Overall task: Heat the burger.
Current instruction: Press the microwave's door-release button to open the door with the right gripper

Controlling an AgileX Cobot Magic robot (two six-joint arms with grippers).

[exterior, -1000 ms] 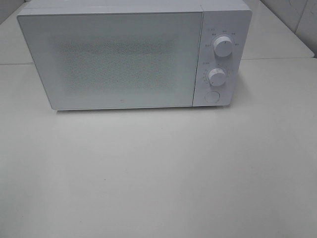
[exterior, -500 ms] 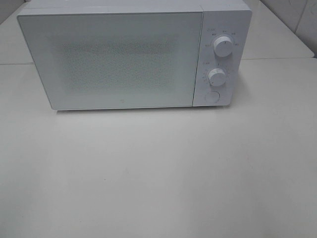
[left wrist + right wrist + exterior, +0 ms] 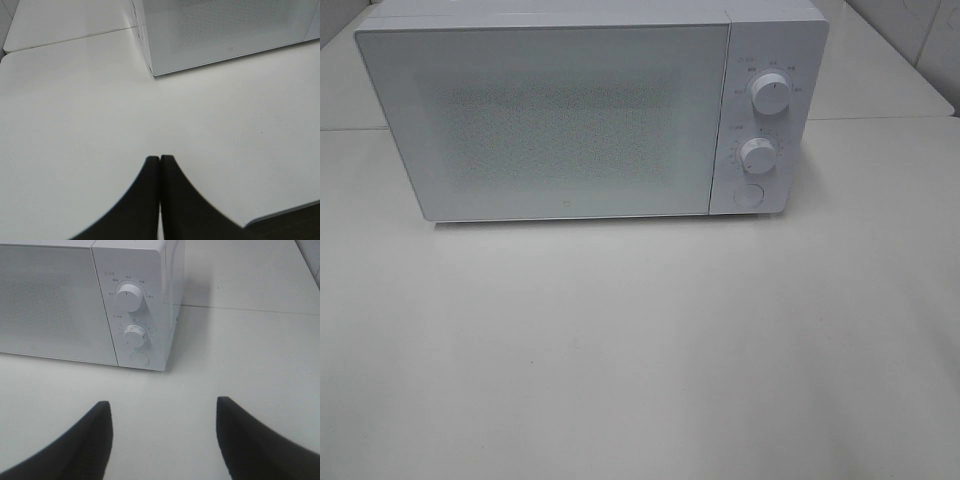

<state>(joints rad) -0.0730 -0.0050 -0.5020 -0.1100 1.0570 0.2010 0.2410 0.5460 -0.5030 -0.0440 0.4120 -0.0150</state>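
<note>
The burger is out of view. A white microwave [image 3: 570, 110] stands at the back of the table with its door shut; two dials [image 3: 769, 95] and a round button [image 3: 747, 195] are on its right panel. In the left wrist view my left gripper [image 3: 159, 159] is shut, its dark fingers pressed together above bare table, short of the microwave's [image 3: 220, 30] front left corner. My right gripper [image 3: 161, 407] stands open, its fingers [image 3: 97, 425] wide apart with nothing between them, facing the microwave's [image 3: 85, 300] control panel. Neither gripper shows in the exterior high view.
The white table [image 3: 640, 350] stretches in front of the microwave. A seam [image 3: 65, 40] joins a second table behind it. The table's near edge [image 3: 285, 212] shows in the left wrist view. A tiled wall [image 3: 920, 30] stands at the back right.
</note>
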